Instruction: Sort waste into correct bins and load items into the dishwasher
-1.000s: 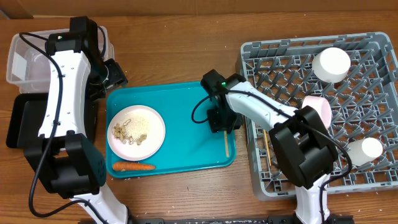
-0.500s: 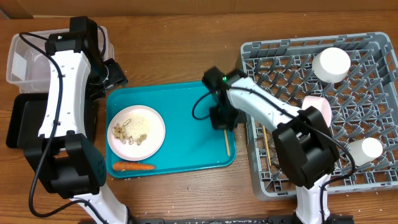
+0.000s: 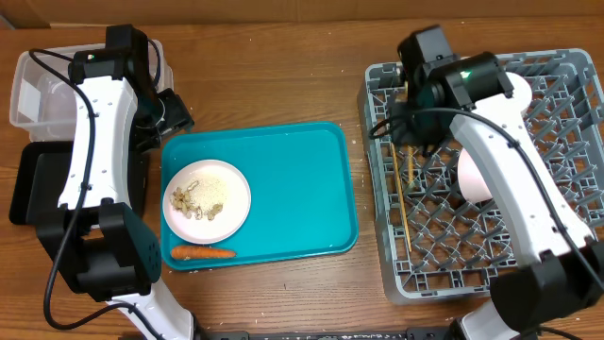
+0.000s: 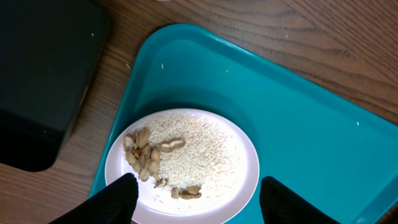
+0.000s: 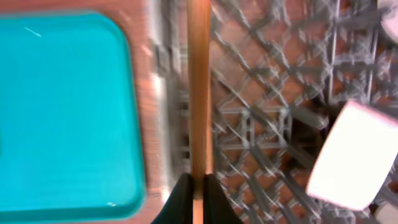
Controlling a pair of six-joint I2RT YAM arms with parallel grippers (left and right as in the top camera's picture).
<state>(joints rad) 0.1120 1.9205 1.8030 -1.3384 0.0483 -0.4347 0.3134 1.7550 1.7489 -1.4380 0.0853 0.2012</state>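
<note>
One chopstick, changed: a second ago the held chopstick (image 3: pixel 411 172) lay on the right side of the teal tray (image 3: pixel 293 179) under the right gripper (image 3: pixel 411 146). Now it is off the tray and over the left side of the dish rack (image 3: pixel 444 241).
Right arm, changed: it has swung from the tray across to the rack's far-left corner.
Left arm, unchanged: same place as a second ago.
Held chopstick, axis: its long axis runs nearly parallel to the rack's left wall. It is gripped near its middle, and one end points toward the robot's side of the table. Whether it touches the lattice cannot be told.
Second chopstick (image 3: pixel 399 203): lies in the rack just beside the held one, almost parallel and slightly slanted.
Right gripper (image 5: pixel 198 198): fingers narrow, pinched on the chopstick (image 5: pixel 199 93), which runs straight up the wrist view.
Right arm, pose: its forearm crosses the rack on a diagonal from near right to far left, with the wrist above the far-left corner.
Left gripper (image 4: pixel 199 205): fingers spread wide, holding nothing, above the plate (image 4: pixel 245 180).
Left arm, pose: arched along the table's left side, with the wrist by the tray's far-left corner, near the clear tub (image 3: pixel 38 90) and black tray (image 3: pixel 33 184).
Plate (image 3: pixel 236 184): on the tray's left part, carrying rice (image 4: pixel 193 149). The carrot (image 3: pixel 203 252) lies just beside it.
</note>
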